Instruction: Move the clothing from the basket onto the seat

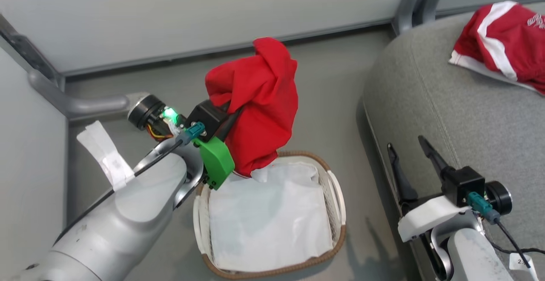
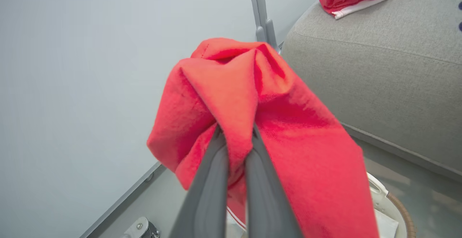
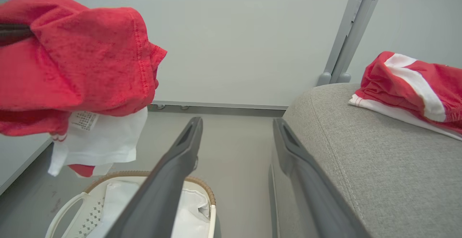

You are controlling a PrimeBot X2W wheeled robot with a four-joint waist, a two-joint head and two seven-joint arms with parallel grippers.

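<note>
Because the left fingers (image 2: pixel 211 180) clench a fold of the red garment (image 1: pixel 259 93), it hangs bunched above the far rim of the basket (image 1: pixel 340 217), ready for the sofa (image 1: pixel 447 115), where a striped garment (image 1: pixel 506 38) lies; the right fingers (image 3: pixel 169 180) stand spread and empty beside the sofa's edge.

The left end effector (image 2: pixel 235 137) is hovering over the far rim of the basket (image 1: pixel 342 213), its fingers pinching a fold of the red garment (image 1: pixel 259 98), its forearm reaching in from the basket's left. The right end effector (image 1: pixel 405 143) is hovering right of the basket, fingers standing wide apart, gripping nothing.
</note>
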